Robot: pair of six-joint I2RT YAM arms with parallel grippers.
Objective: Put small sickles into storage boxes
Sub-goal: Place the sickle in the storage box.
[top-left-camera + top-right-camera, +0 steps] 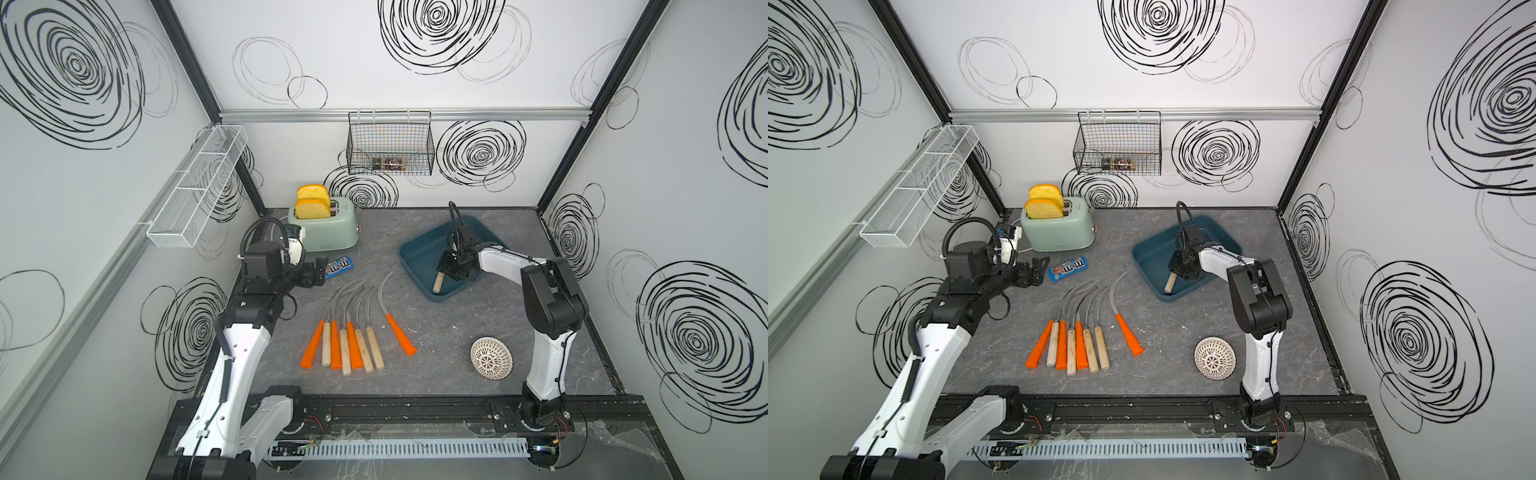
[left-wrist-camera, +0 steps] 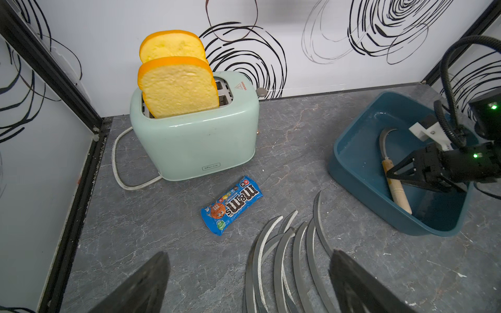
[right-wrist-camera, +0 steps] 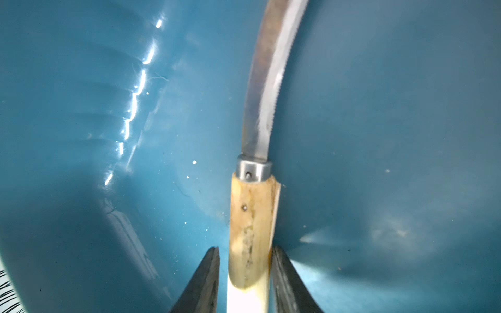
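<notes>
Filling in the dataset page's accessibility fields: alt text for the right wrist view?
A wooden-handled sickle lies on the floor of a dark teal tray, its curved grey blade pointing away from the camera. The black fingers of the right gripper flank the handle, a slim gap showing beside one.

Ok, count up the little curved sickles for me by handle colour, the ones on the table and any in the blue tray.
Grey-bladed sickles with orange handles: 4
Grey-bladed sickles with pale wooden handles: 5, one of them in the dark teal plastic tray
Total: 9
</notes>
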